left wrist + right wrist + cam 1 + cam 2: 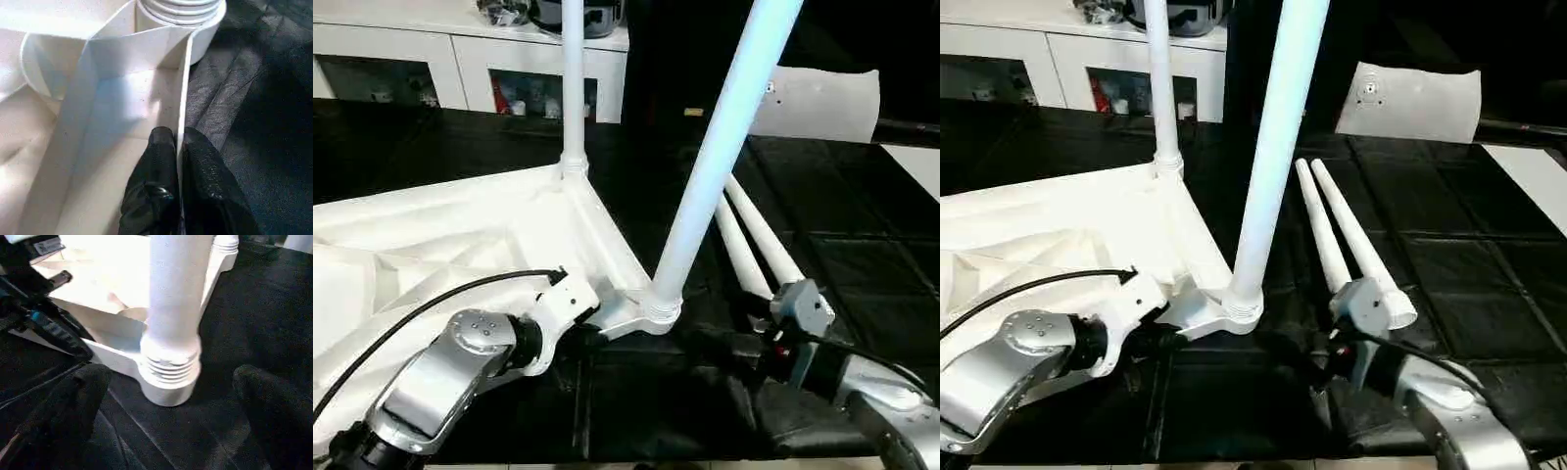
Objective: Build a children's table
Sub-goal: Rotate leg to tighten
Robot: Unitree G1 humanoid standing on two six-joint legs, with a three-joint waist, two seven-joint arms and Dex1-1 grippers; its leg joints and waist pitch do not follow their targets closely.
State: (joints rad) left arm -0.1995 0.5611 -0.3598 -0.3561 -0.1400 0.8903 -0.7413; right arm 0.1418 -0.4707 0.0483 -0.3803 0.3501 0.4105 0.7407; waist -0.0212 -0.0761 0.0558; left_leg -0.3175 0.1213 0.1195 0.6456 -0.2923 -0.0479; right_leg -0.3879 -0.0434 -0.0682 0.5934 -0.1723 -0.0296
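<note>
The children's table top [440, 235] lies upside down on the black mat, ribbed underside up. One white leg [573, 78] stands in the far corner socket. A second leg [720, 147] stands tilted in the near corner socket [658, 311]. Two more legs [759, 240] lie side by side on the mat to the right. My left gripper [178, 134] is shut on the thin side wall of the top just beside the near socket. My right gripper [171, 426] is open, low on the mat, its fingers [73, 401] spread to the right of that socket without touching it.
A white cabinet with glass doors [460, 69] runs along the back. A flat white panel with a small round fitting [822, 103] leans at the back right. The black mat [862, 264] covers the worktable, with a pale strip [915, 162] at its right edge.
</note>
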